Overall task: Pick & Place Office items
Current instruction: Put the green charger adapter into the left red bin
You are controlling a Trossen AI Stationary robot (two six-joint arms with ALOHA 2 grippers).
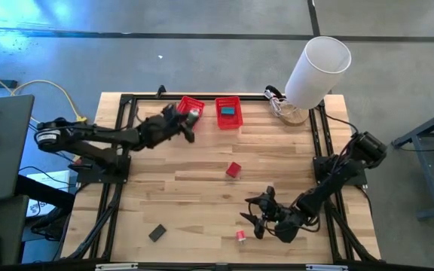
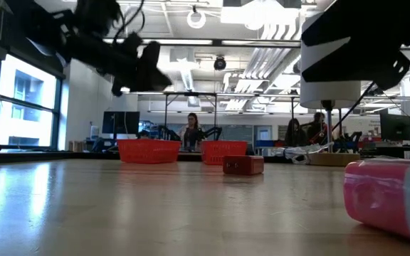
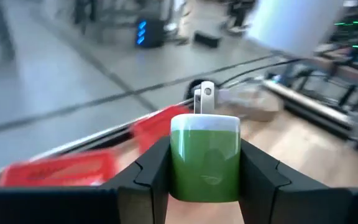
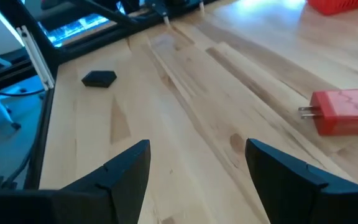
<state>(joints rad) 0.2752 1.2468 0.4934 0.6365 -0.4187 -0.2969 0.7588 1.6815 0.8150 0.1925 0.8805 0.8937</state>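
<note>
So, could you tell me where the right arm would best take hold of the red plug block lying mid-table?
Probably across the red plug block's flat long sides, coming straight down from above. It lies flat on the table with its metal prongs sticking out one end, so the jaws should close on the body, clear of the prongs. The right gripper is open and empty nearby.

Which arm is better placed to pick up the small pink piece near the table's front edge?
Right. Its open tool hangs empty just beside the pink piece, while the left tool holds a green block over a red basket.
</note>
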